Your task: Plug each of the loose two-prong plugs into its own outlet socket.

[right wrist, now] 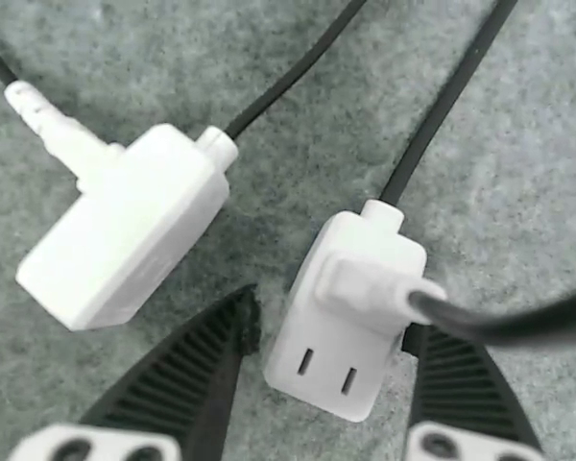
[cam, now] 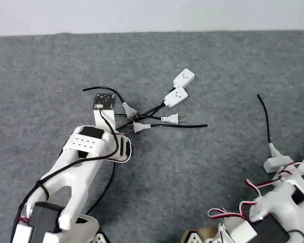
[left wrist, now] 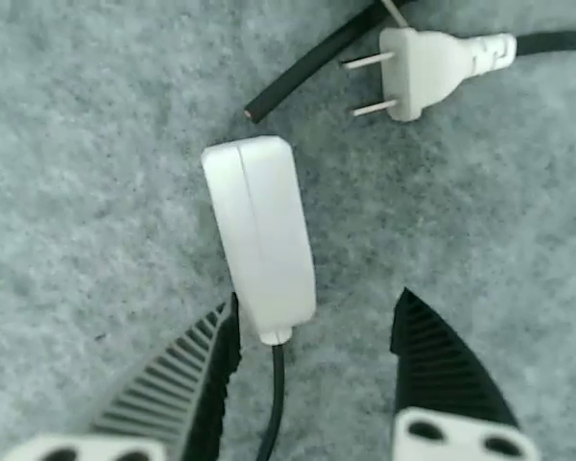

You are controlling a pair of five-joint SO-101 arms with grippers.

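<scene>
In the left wrist view my left gripper is open, its fingers on either side of the cord end of a white outlet block lying on the carpet. A loose two-prong plug lies just beyond the block. In the right wrist view my right gripper is open around a white outlet socket with its two slots facing up. A second outlet block lies beside it. The high view shows two outlets and loose plugs mid-table.
Grey carpet covers the table. Black cords cross between plugs and outlets. One arm comes in from the lower left and ends by the plugs. Another arm sits at the lower right, with a white plug-like piece and its cord.
</scene>
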